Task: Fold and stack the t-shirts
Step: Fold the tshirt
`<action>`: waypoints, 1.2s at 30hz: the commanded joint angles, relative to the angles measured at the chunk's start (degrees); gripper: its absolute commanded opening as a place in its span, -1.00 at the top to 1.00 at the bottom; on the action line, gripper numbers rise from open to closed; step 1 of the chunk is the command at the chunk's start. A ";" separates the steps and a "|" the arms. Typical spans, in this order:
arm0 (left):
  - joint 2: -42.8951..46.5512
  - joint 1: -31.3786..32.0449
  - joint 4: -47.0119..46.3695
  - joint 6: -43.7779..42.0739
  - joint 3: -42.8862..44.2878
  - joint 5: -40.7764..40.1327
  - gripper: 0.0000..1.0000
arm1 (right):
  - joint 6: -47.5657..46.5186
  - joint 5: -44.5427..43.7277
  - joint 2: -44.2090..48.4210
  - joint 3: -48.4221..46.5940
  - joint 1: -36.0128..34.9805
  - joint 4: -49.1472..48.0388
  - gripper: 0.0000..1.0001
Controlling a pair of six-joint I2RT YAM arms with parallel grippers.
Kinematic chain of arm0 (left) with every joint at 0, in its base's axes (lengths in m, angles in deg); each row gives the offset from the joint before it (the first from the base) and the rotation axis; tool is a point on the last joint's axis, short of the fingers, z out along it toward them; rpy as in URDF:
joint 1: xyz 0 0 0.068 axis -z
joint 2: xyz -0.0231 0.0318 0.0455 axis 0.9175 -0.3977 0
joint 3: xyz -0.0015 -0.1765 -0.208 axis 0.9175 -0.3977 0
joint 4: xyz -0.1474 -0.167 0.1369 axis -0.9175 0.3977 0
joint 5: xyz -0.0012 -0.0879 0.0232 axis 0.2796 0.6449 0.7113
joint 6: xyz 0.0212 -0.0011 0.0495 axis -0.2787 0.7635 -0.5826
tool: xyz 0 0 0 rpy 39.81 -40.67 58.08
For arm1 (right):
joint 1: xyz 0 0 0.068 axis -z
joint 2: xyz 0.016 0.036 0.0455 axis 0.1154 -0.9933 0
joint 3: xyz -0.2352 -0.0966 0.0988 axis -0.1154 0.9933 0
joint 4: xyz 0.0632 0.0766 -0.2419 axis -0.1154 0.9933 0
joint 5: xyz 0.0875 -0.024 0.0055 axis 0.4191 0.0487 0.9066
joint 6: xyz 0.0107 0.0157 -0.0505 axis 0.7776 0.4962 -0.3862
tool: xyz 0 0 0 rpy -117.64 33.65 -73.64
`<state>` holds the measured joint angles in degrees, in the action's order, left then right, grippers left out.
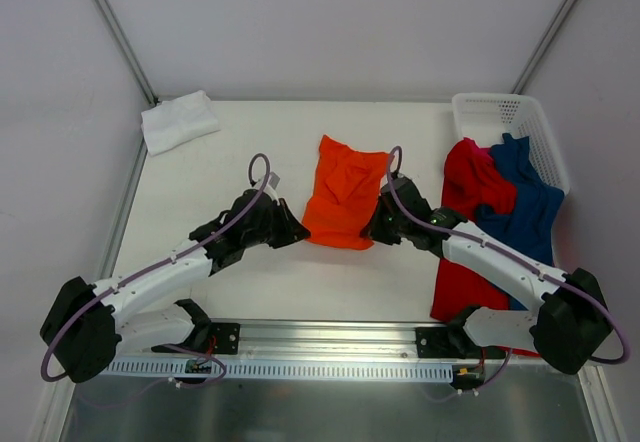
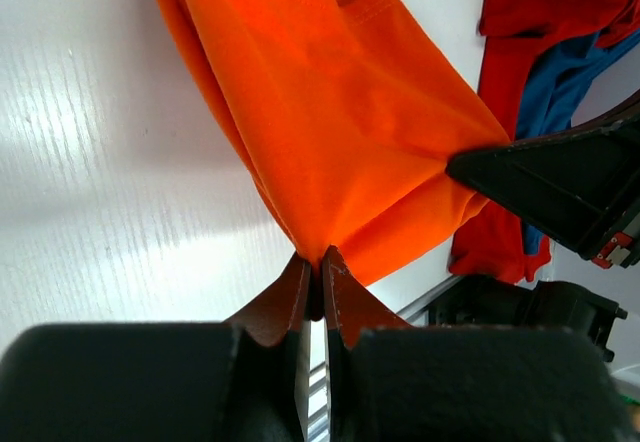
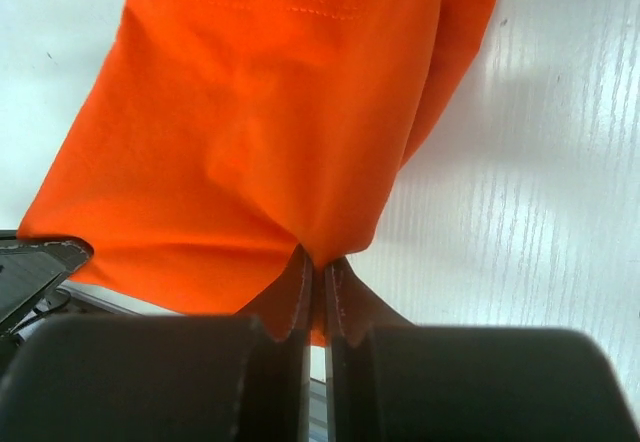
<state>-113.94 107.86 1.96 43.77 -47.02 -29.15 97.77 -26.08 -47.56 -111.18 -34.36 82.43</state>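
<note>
Mid table (image 1: 330, 277): loose shirt (image 1: 345, 192), near corners in left fingers (image 2: 285, 307) and right fingers (image 3: 345, 302). Far left: folded shirt (image 1: 180, 122). Far right: basket (image 1: 500, 110), shirt heap (image 1: 470, 182) spilling forward from it.

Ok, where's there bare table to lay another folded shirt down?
Widest bare patch: the table between the white t-shirt and the orange t-shirt. A second strip lies near the front edge, below the orange t-shirt, between the left arm and the right arm. The right side is crowded: the red t-shirt and blue t-shirt spill from the basket.
</note>
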 commanded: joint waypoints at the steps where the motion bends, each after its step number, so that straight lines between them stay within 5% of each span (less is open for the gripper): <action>1: 0.94 0.01 4.76 -3.45 5.19 -6.07 1.00 | -0.58 -5.51 -0.15 -3.85 0.21 5.72 0.99; 12: -16.70 -2.09 4.76 -13.55 27.48 -11.72 1.00 | -8.39 -9.65 -13.83 -22.71 3.28 9.14 0.99; 36: -45.73 -13.79 1.51 -14.79 49.84 -0.91 1.00 | -12.53 -2.18 -40.67 -44.89 18.05 8.89 0.99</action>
<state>-157.96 95.69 5.43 30.17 -1.19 -31.73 86.95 -28.02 -86.16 -151.98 -18.12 89.66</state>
